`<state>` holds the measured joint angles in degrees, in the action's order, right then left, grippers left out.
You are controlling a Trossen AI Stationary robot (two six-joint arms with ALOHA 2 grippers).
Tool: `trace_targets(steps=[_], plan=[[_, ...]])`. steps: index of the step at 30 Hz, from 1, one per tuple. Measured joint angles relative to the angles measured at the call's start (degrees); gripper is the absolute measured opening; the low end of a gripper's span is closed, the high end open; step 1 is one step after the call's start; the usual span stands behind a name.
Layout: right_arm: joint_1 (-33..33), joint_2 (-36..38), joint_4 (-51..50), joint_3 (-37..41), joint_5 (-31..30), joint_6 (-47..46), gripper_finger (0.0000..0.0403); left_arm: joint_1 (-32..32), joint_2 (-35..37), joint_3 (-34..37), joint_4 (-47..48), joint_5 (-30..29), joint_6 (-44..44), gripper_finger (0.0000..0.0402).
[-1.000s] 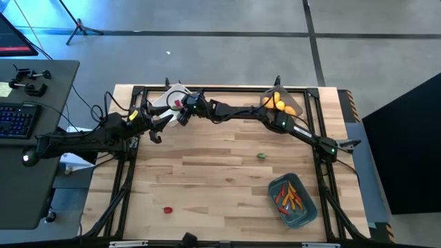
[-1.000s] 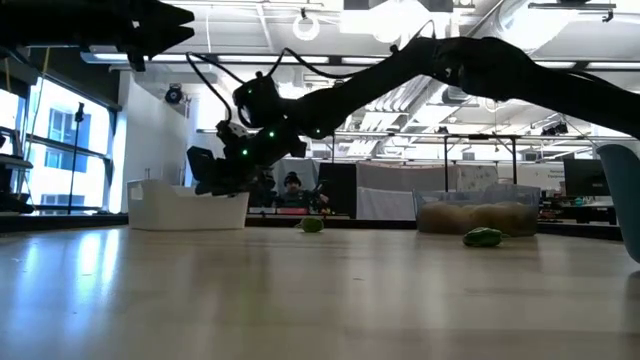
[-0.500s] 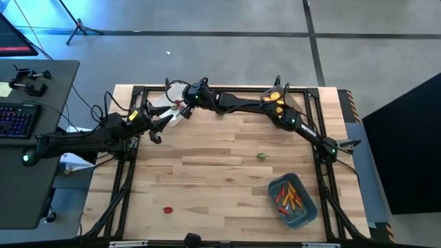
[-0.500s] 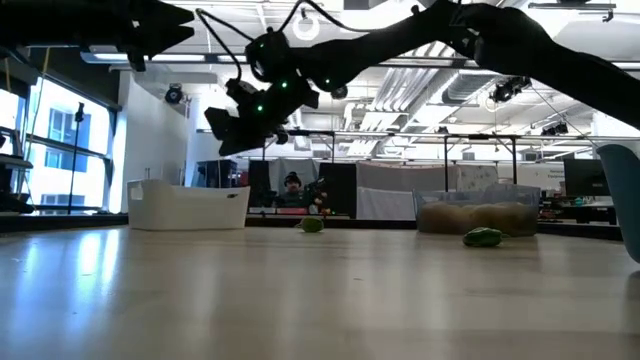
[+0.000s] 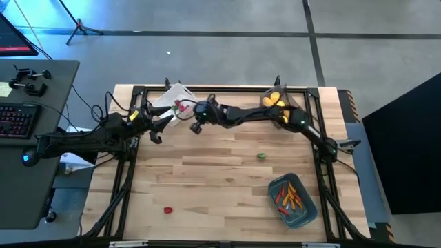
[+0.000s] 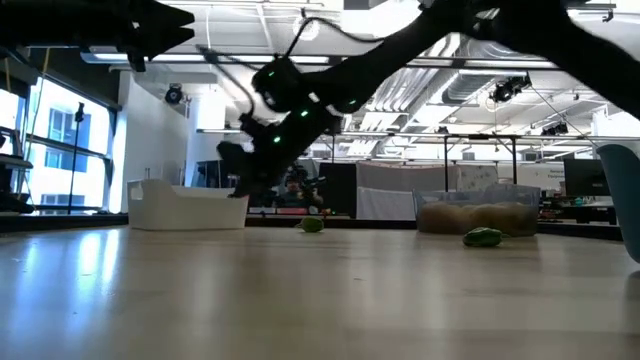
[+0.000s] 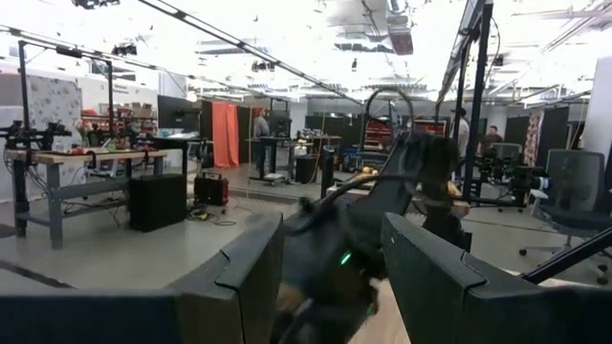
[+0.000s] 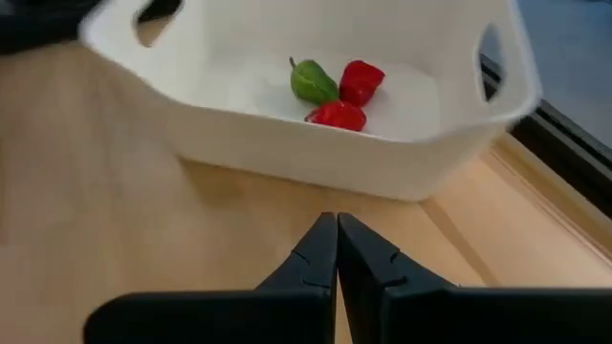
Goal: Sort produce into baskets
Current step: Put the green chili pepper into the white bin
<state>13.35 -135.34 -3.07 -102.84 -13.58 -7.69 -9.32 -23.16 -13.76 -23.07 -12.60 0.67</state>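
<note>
Right wrist view shows the right gripper (image 8: 337,250) with its fingers pressed together and nothing between them, facing the white basket (image 8: 287,158), which holds a green piece (image 8: 311,81) and two red pieces (image 8: 360,79). From above, that gripper (image 5: 196,127) sits just beside the basket (image 5: 165,98) at the far left of the table, while the left gripper (image 5: 163,120) hangs close by with its fingers spread and empty. Loose produce left on the wood includes a green piece (image 5: 261,156) near the middle and a red piece (image 5: 167,209) toward the near edge; the teal basket (image 5: 275,205) and the far basket of yellow fruit (image 5: 278,102) already hold their sorts. These toys look light, hard and smooth, so they may well roll or squirt out of a pinch; closing across the widest part, low against the table, seems safest.
</note>
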Motion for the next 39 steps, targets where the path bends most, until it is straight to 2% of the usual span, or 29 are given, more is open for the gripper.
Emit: trace_targets(steps=[8, 12, 14, 17, 25, 28, 33, 39], plan=[[2.4, 16.5, 5.0, 23.7, 0.4, -1.3, 0.0, 0.0, 0.0, 0.0, 0.5, 0.0, 0.0, 0.0162], [5.2, 19.3, 4.7, 29.7, 5.9, -2.5, 0.0, 0.0, 0.0, 0.0, 0.8, 0.0, 0.0, 0.0162], [6.4, 19.4, 4.1, 30.3, 8.7, -2.8, 0.0002, 0.0, 0.0, 0.0, 0.9, 0.0, 0.0, 0.0162], [7.2, 19.4, 2.1, 30.3, 9.4, -1.8, 0.0023, 0.0, 0.0, 0.0, 1.0, 0.0, 0.0, 0.0162], [7.4, 18.8, 1.4, 30.1, 7.6, -0.9, 0.0152, 0.0, -0.1, 0.0, 1.2, 0.0, 0.5, 0.0162], [7.8, 17.6, 1.5, 30.1, 7.6, -0.9, 0.0179, 0.0, -0.1, 0.0, 1.3, 0.0, 1.5, 0.0162], [8.8, 16.8, 2.5, 30.1, 7.8, -1.3, 0.0183, 0.0, -0.1, 0.0, 1.5, 0.0, 2.2, 0.0162], [10.2, 16.8, 2.5, 30.1, 11.3, -1.3, 0.0161, 0.0, -0.1, 0.0, 1.5, 0.0, 4.0, 0.0162]])
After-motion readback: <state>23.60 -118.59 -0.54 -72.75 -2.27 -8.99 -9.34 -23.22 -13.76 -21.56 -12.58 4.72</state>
